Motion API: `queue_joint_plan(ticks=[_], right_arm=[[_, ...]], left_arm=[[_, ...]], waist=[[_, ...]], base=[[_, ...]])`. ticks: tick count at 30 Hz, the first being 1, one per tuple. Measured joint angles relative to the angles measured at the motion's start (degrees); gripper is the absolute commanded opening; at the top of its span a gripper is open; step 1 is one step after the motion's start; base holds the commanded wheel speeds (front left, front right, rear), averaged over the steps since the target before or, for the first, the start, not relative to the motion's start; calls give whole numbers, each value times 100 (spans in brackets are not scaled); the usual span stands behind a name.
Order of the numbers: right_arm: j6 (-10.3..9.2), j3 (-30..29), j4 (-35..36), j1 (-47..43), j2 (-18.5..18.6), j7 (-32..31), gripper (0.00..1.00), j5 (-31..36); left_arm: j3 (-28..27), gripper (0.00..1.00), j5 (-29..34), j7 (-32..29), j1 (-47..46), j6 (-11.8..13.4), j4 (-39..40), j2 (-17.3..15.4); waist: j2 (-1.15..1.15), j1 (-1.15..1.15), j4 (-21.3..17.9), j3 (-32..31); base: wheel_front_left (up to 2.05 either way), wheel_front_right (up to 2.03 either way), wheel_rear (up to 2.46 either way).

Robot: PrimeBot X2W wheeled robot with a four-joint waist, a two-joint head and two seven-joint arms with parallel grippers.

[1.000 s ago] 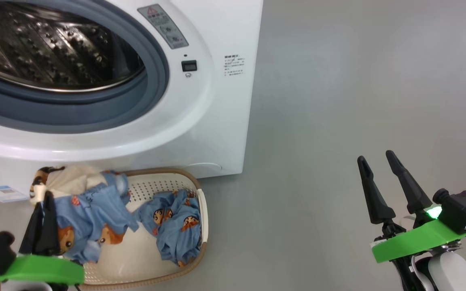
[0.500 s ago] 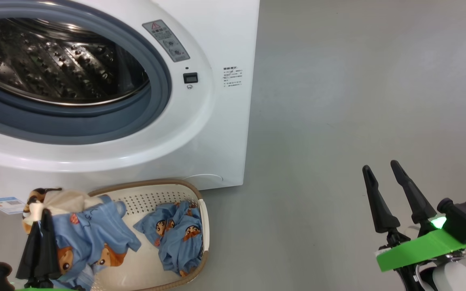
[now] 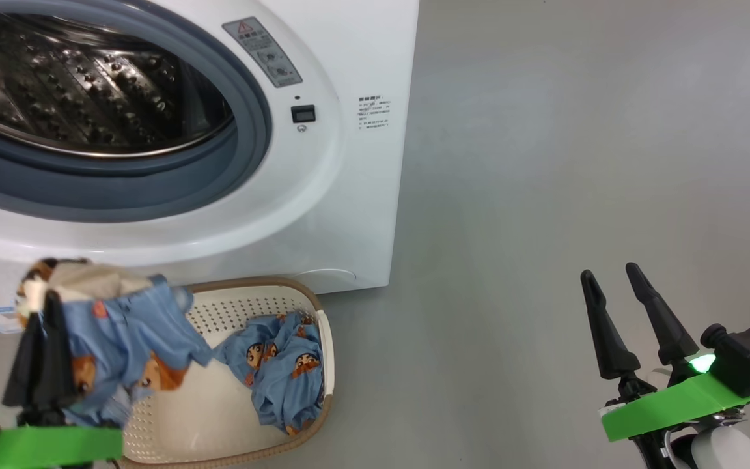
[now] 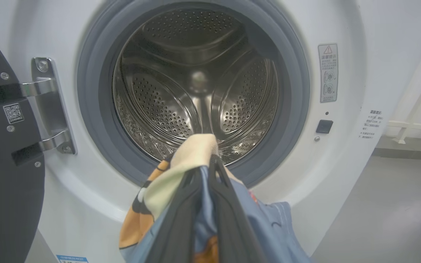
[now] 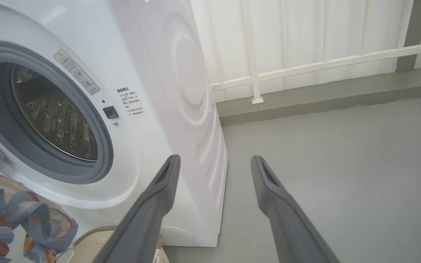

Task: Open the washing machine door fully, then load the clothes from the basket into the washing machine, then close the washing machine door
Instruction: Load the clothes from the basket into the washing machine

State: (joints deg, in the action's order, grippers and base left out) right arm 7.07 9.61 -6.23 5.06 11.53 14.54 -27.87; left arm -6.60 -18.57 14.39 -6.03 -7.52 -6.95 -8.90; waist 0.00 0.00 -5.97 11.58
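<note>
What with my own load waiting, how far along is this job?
Done: the washing machine door is swung open; the drum holds no clothes yet. In hand: the left gripper is shut on one blue garment, lifted before the opening. Left: load it, then the second garment lying in the basket, then close the door. The right gripper is open, idle.

A smooth grey floor (image 3: 544, 195) carries the big white washing machine (image 3: 355, 195) at the far left. The cream basket (image 3: 219, 417) stands on the floor just in front of it, nearer, below its right corner.
</note>
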Motion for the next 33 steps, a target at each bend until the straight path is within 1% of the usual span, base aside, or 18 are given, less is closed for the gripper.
queue_joint_plan(ticks=[7, 11, 14, 17, 18, 19, 23, 24, 33], right_arm=[[0, 15, -1, 7, -77, 0, 100, 0], [0, 29, -1, 24, -110, 0, 100, 0], [0, 48, 0, 53, -140, 0, 100, 0], [0, 93, 1, 110, -210, 0, 100, 1], [0, 93, 1, 110, -210, 0, 100, 1], [0, 111, 9, 187, -232, 0, 100, 2], [0, 113, 27, 296, -242, 0, 100, 10], [0, 113, 27, 296, -242, 0, 100, 10], [0, 124, 73, 565, -328, 0, 100, 18]], left_arm=[[45, 0, 37, 1, -667, 0, 4, -319], [79, 0, 57, 12, -1108, 0, -18, -441], [122, 0, 70, 25, -1478, 0, -214, -481], [227, 0, 110, 25, -1830, 0, -606, -512], [227, 0, 110, 25, -1830, 0, -606, -512], [293, 0, 141, 25, -2079, 0, -915, -555], [361, 0, 181, 25, -2688, 0, -1468, -637], [361, 0, 181, 25, -2688, 0, -1468, -637], [382, 0, 419, 25, -4028, 2, -2921, -826]], waist=[[0, 0, -46, 107], [0, 0, -72, 180], [0, 0, -91, 252], [0, 0, -119, 339], [0, 0, -119, 339], [0, 0, -141, 406], [0, 0, -198, 560], [0, 0, -198, 560], [0, 1, -359, 992]], base=[[0, 0, 0], [0, 0, 0], [0, 0, 0], [0, 0, 0], [0, 0, 0], [0, 0, 0], [0, 0, 0], [0, 0, 0], [0, 0, 0]])
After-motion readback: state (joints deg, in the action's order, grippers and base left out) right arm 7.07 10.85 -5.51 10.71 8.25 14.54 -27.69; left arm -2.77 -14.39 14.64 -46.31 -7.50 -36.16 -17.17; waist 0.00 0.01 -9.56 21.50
